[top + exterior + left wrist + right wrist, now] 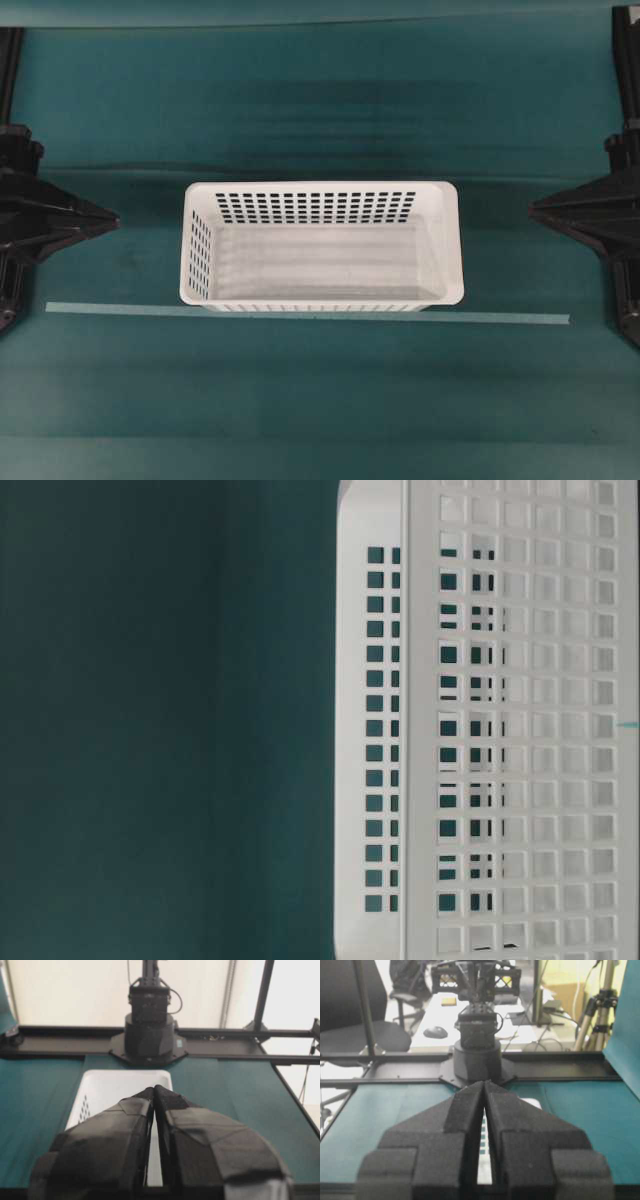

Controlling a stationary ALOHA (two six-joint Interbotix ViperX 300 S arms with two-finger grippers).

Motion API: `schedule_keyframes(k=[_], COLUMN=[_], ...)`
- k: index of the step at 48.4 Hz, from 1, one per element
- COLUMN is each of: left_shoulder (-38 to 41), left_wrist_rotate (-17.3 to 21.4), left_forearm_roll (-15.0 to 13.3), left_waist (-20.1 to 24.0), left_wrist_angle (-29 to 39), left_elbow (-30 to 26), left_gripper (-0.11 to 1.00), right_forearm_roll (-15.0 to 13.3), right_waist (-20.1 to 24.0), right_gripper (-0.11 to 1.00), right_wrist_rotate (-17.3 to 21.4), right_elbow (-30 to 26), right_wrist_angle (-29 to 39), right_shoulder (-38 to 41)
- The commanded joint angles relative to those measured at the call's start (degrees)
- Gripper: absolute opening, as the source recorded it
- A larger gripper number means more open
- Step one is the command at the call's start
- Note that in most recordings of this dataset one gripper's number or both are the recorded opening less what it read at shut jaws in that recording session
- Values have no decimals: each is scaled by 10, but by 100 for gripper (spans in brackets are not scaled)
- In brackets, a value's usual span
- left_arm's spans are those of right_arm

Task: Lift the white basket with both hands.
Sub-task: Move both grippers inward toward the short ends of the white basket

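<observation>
The white basket [321, 246] stands upright at the middle of the teal worktop [320, 390], its near long wall just behind a pale tape strip [120, 309]. The left hand [112, 216] is off the basket's left end, well apart, clenched on nothing. The right hand [535, 209] is off its right end, likewise clenched and empty.

White basket [320, 190] smooth perforated plastic, table [320, 100] matt teal cloth
</observation>
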Motion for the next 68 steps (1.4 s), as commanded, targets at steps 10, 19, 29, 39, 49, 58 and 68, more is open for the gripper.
schedule_keyframes(k=[10,19,29,39,49,58,68], left_shoulder=[83,88,96,113,149,194,229], left_wrist_rotate=[-145,-233,-374,-492,-553,-593,-650], left_forearm_roll=[10,10,10,10,10,10,10], left_waist=[-13,-12,-13,-13,-13,-11,-14], left_wrist_angle=[20,57,192,279,310,358,471], left_elbow=[-51,-90,-147,-179,-201,-232,-269], left_gripper=[-3,-3,-3,-3,-3,-3,-3], right_forearm_roll=[100,171,177,179,160,156,163], right_waist=[-11,-26,-43,-63,-89,-119,-124], right_gripper=[0,0,0,0,0,0,0], right_wrist_rotate=[65,165,253,347,381,409,421], right_elbow=[-49,-127,-180,-205,-218,-241,-288], right_wrist_angle=[71,193,294,342,429,561,699], right_shoulder=[56,113,158,187,193,236,303])
